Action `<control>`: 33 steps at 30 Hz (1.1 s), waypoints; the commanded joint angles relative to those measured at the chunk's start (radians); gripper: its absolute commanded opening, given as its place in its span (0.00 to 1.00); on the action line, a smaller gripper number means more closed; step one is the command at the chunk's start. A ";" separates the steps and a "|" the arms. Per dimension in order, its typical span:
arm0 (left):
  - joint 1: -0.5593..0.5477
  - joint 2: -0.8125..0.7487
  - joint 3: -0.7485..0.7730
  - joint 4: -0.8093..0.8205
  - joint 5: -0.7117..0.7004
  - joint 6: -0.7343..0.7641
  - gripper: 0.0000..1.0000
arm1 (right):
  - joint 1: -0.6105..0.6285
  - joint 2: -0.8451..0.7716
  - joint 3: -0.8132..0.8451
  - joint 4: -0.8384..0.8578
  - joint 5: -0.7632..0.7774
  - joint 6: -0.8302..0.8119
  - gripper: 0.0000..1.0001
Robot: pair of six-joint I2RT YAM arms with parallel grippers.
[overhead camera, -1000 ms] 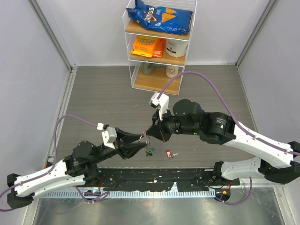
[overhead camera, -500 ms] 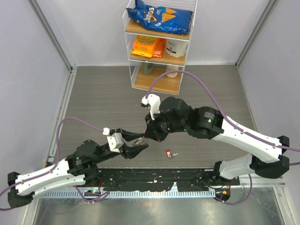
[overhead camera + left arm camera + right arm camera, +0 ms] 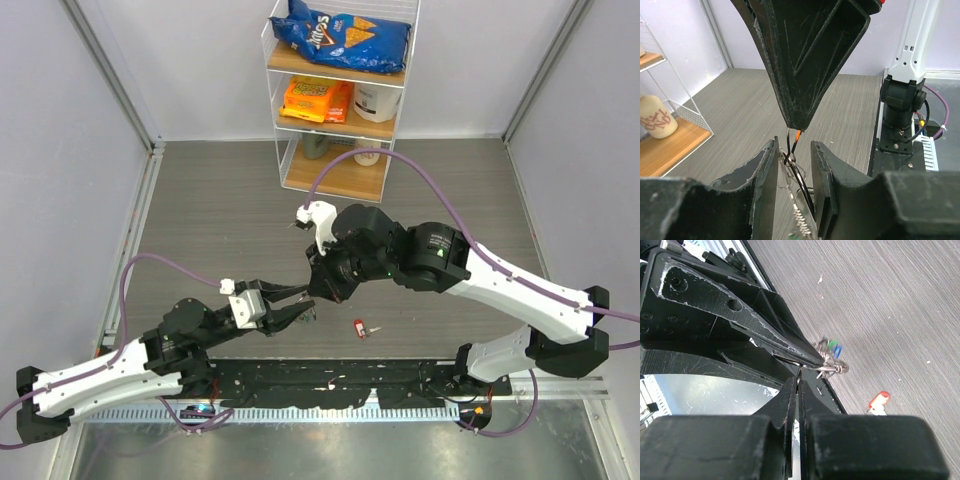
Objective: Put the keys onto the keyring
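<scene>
The keyring [image 3: 801, 182] hangs above the table between both grippers, seen edge-on as a dark wire loop. My left gripper's two fingers stand part open around it, and the ring spans the gap slantwise. My right gripper [image 3: 798, 379] comes down from above, shut on the ring's thin wire at its top. A green key [image 3: 830, 344] and a blue key [image 3: 838, 350] dangle from the keyring [image 3: 832, 367]. A red key [image 3: 360, 327] lies loose on the table, to the right of the grippers' meeting point; it also shows as the red key [image 3: 878, 400] in the right wrist view.
A wire shelf [image 3: 335, 150] with a chip bag and snack packs stands at the back centre. A black mounting rail [image 3: 330, 382] runs along the near edge. Grey walls close in both sides. The right arm's purple cable [image 3: 400, 160] arcs over the table.
The right arm has shifted a little left and its gripper still meets the left one over the ring. The left fingers widened and then narrowed around the ring. The red key has not moved.
</scene>
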 commanded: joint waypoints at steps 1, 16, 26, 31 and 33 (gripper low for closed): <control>-0.003 0.002 0.005 0.064 -0.016 0.024 0.36 | 0.001 0.003 0.068 0.012 0.016 0.022 0.06; -0.005 0.002 0.008 0.086 -0.027 0.015 0.37 | 0.001 0.017 0.079 0.004 0.011 0.020 0.06; -0.005 0.013 0.011 0.069 -0.026 0.018 0.32 | 0.001 0.022 0.083 0.014 0.007 0.020 0.06; -0.003 0.003 0.010 0.067 -0.030 0.017 0.29 | 0.001 0.026 0.085 0.014 0.005 0.018 0.06; -0.003 0.002 0.008 0.069 -0.027 0.017 0.28 | 0.003 0.029 0.088 0.015 0.007 0.017 0.06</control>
